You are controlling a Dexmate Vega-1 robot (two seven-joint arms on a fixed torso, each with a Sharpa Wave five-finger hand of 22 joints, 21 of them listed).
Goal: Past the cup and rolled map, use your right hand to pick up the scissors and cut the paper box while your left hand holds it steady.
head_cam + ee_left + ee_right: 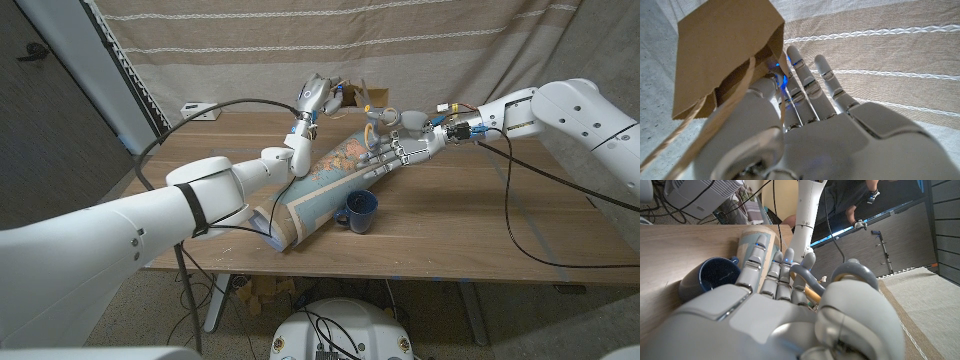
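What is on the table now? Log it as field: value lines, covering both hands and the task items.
left hand: raised past the map, holding the paper box
right hand: over the rolled map, holding the scissors
scissors: yellow and grey handles in the right hand's grip, blades hidden
rolled map: lying diagonally on the wooden table
cup: dark blue, upright, beside the map
cut: cannot tell if started

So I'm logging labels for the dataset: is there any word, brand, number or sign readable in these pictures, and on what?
None can be read.
Rolled map: colourful print, any lettering too small and blurred.
Paper box: plain brown, no print.
Cup: plain dark blue, no mark.
Scissors in the right robot hand: yellow and grey handles, no brand visible.
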